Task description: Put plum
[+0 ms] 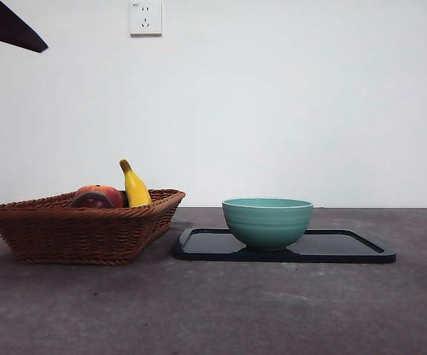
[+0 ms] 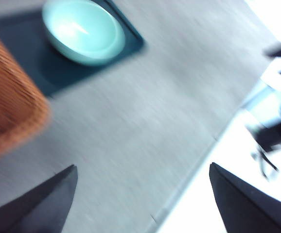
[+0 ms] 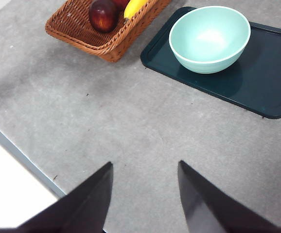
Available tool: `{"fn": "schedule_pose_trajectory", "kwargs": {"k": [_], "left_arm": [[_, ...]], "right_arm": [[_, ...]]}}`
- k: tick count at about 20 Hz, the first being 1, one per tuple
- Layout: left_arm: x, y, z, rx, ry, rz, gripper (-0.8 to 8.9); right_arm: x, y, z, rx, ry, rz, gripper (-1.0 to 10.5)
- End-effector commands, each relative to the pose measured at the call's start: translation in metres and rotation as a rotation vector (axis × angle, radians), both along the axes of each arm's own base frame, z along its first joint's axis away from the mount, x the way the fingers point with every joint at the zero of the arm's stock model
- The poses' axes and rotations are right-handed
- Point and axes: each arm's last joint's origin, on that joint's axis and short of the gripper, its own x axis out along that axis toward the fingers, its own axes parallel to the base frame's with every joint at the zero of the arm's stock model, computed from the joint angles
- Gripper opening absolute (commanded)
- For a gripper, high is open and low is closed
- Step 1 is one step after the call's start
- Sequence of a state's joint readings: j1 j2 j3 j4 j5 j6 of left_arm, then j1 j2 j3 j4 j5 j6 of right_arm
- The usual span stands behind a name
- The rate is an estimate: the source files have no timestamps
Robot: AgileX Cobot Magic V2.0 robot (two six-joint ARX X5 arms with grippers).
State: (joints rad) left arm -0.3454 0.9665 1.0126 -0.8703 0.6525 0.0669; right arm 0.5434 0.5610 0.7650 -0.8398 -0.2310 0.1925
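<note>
Plum in the basket, both arms clear of the work area

From my station I read the plum [image 3: 103, 14] lying inside the woven basket [image 1: 80, 233], touching the lighter red-orange fruit [image 1: 104, 193] and just beside the upright-tilted banana [image 1: 135, 188]. The basket stood on the grey tabletop [image 1: 221, 310], just beside the dark tray [image 1: 346, 248], which carried the teal bowl [image 1: 267, 222]. The left gripper [image 2: 143, 199] hung above bare tabletop with its fingers [image 2: 48, 204] spread wide and nothing between them; that view was blurred. The right gripper [image 3: 145, 194] also hung over bare tabletop, well apart from the basket, its fingers [image 3: 203, 204] parted by a moderate gap and holding nothing. In the front view I saw only black tips at the top corners
</note>
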Motion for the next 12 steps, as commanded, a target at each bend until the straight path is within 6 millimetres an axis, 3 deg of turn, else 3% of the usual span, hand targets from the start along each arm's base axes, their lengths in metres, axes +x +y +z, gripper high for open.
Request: {"fn": "schedule_pose_trajectory", "kwargs": {"k": [1,10,12], "left_arm": [[-0.0012,-0.0006,0.0042,0.016,-0.029,-0.044,4.33],[-0.0014,-0.0006,0.0040,0.017,-0.028,-0.045,4.33],[-0.0013,-0.0006,0.0041,0.017,-0.030,-0.045,4.33]], "right_arm": [[0.0007,0.0013,0.0019,0.013,0.002,-0.005,2.1],[0.0007,0.0013,0.0019,0.029,0.020,-0.022,2.1],[0.0016,0.0010,0.0021,0.070,0.062,-0.095,2.1]]}}
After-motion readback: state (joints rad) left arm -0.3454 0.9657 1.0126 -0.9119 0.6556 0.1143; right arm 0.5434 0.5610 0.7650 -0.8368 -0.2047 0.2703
